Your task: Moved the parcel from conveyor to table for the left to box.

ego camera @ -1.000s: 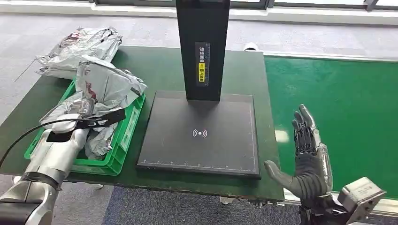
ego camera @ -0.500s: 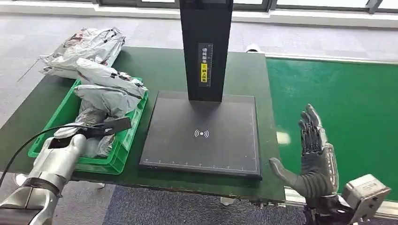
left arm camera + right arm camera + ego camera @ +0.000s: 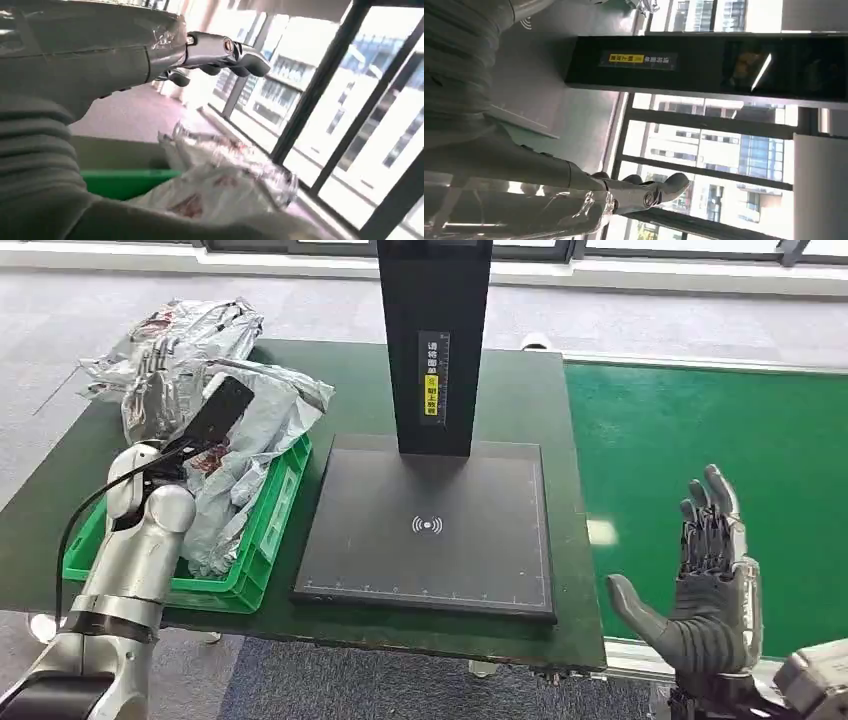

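Crumpled silver parcels [image 3: 255, 430] fill the green crate [image 3: 262, 530] at the table's left. My left forearm [image 3: 140, 540] rises over the crate's near side, with the wrist up among the parcels. In the left wrist view my left hand [image 3: 220, 50] stretches out with its fingers straight and nothing between them, above the parcels [image 3: 225, 185]. My right hand [image 3: 712, 585] is raised with its palm open and fingers spread, at the near edge of the green conveyor [image 3: 720, 430]. In the right wrist view the right hand [image 3: 644, 192] holds nothing.
More silver parcels [image 3: 190, 330] are heaped on the dark green table [image 3: 340, 380] behind the crate. A black scanner plate [image 3: 430, 530] with a tall black column [image 3: 435, 340] stands at the table's middle, between the crate and the conveyor.
My left arm has lifted and swung toward the back of the crate, and the top parcel has shifted up with it. My right hand has drifted right and a little lower, still open.
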Robot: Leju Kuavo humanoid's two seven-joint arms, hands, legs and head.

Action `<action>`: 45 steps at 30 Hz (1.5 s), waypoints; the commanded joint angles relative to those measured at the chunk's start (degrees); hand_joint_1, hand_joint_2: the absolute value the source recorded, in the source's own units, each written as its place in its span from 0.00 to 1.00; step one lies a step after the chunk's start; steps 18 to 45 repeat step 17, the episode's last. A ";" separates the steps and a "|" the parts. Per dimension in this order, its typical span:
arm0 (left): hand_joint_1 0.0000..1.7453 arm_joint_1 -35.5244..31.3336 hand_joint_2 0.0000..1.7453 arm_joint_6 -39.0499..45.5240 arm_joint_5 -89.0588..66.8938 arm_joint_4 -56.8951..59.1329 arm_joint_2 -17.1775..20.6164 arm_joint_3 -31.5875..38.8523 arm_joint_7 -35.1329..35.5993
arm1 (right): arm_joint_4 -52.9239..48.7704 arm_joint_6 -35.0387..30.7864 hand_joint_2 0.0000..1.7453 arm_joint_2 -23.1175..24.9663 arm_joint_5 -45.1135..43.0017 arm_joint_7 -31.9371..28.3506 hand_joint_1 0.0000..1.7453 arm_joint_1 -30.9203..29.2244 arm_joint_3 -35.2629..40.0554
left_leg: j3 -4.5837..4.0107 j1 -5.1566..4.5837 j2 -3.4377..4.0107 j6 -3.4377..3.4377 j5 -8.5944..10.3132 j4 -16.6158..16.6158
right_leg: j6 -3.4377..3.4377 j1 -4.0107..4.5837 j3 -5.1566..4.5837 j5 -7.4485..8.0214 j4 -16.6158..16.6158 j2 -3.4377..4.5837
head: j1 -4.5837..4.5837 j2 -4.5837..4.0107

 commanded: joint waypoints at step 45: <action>0.00 19.65 1.00 -16.66 65.47 -30.60 -7.98 -5.03 -12.05 | 11.11 -0.54 1.00 -0.19 -6.11 4.56 0.00 -3.70 -3.24 | 0.37 0.03 0.15 0.08 -0.07 -0.30 | 0.03 0.01 0.39 0.04 -0.38 0.10 | -0.02 0.00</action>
